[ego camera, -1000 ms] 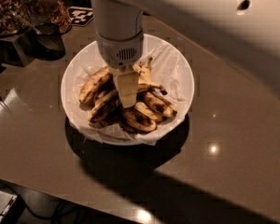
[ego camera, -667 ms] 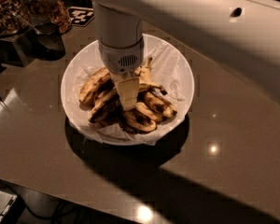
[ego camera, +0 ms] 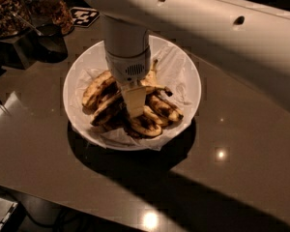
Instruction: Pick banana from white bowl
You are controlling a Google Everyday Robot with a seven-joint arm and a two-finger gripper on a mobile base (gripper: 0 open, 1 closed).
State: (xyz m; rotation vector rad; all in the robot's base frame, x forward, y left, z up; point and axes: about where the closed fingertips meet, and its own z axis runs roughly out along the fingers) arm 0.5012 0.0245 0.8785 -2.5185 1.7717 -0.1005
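The white bowl (ego camera: 186,64) with crumpled paper lining stands on the brown table, holding several overripe, brown-blotched bananas. One long banana (ego camera: 97,88) lies at the left of the pile, others (ego camera: 165,108) at the right and front. No sticker shows, so I cannot tell which one is the labelled banana; the wrist may hide it. My gripper (ego camera: 134,111) reaches straight down into the middle of the pile, its tip among the bananas. The white arm crosses the top of the view.
Dark glass jars of nuts (ego camera: 9,6) stand at the back left, beside a black-and-white marker tag (ego camera: 85,16). The table's front edge (ego camera: 34,190) runs across the lower left, with floor below. Bright light spots reflect on the tabletop.
The gripper has sunk a little deeper into the banana pile, and the arm's upper link has shifted lower and left across the view. The bananas and bowl have not moved.
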